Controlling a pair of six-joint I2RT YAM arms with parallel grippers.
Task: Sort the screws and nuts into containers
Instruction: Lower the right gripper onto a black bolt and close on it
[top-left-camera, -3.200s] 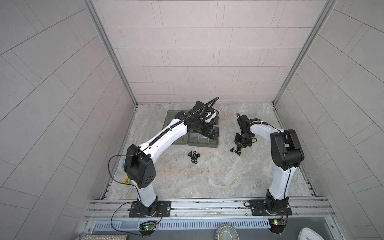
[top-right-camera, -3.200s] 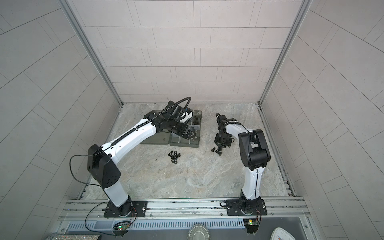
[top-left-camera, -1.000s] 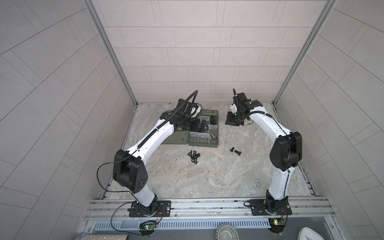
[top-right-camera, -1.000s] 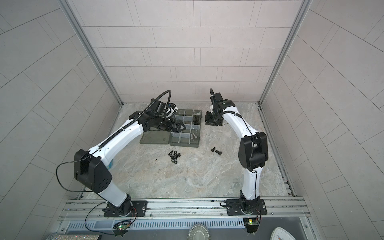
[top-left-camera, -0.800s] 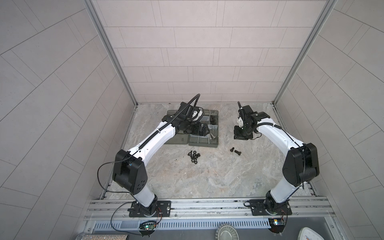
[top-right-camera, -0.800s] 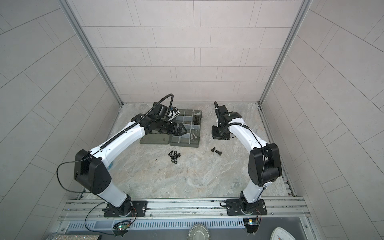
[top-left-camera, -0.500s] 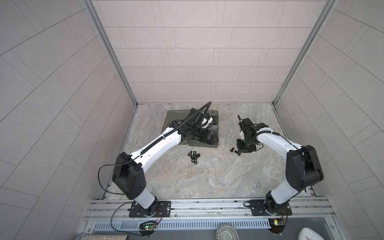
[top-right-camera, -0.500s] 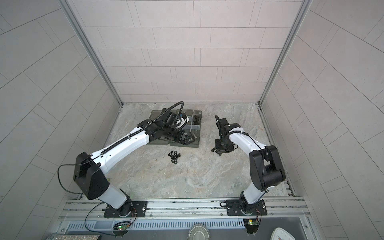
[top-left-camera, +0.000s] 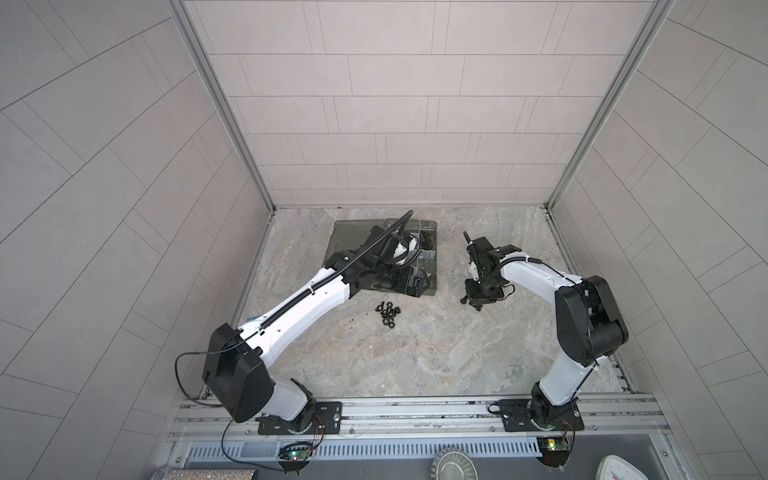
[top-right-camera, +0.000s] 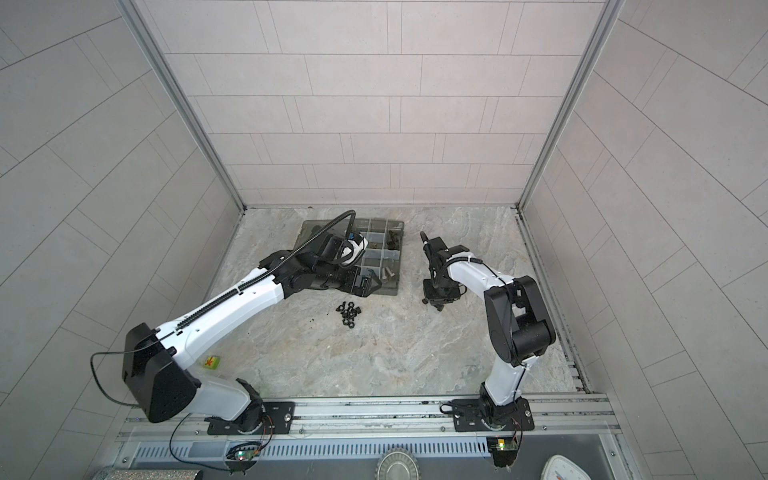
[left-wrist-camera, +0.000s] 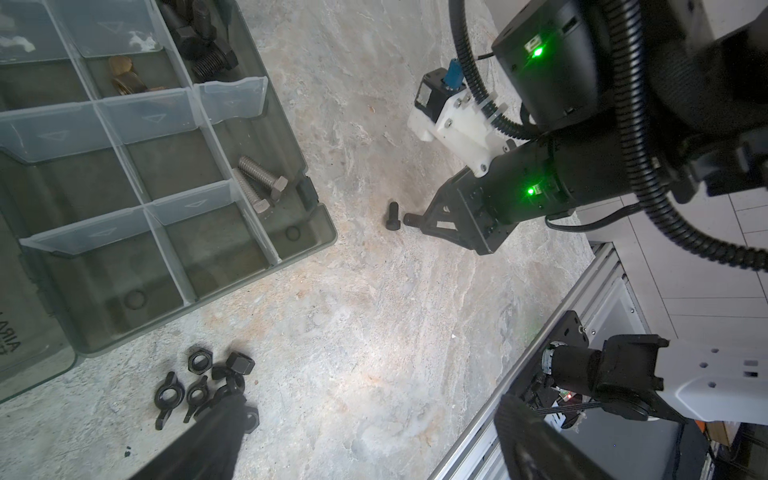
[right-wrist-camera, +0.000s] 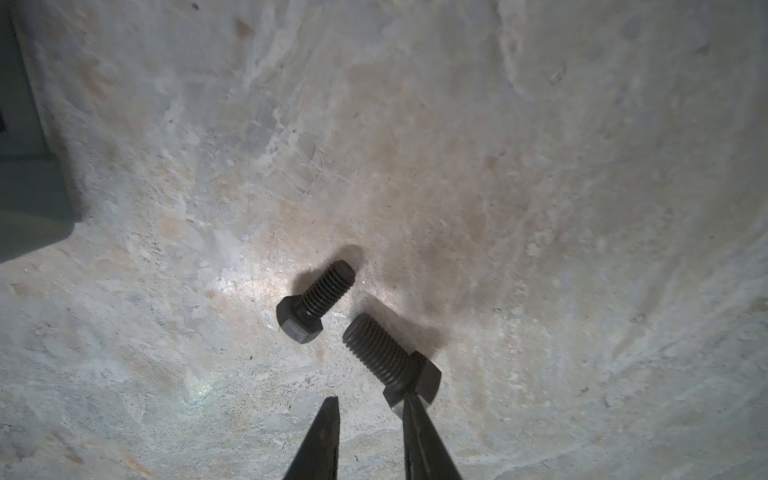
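- The right pincer (right-wrist-camera: 370, 419) had dropped from beside the box (left-wrist-camera: 299, 258) to the table, jaws narrowly apart and empty, one tip against the nearer bolt (right-wrist-camera: 388, 357).
- A second bolt (right-wrist-camera: 316, 302) lay just beside it; a pickup looked next.
- The left pincer (top-right-camera: 366, 281) hung wide open near the nuts (top-left-camera: 387, 313).

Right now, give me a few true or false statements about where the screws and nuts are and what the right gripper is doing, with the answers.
1. Two black screws lie on the bare table under the right gripper. True.
2. The right gripper has a screw clamped between its jaws. False: the jaws stand slightly apart with nothing between them; one fingertip is at the head of a screw.
3. The nuts sit in a compartment. False: they lie in a pile on the table, just outside the organizer box.
4. Two silver screws lie side by side in one compartment of the box. True.
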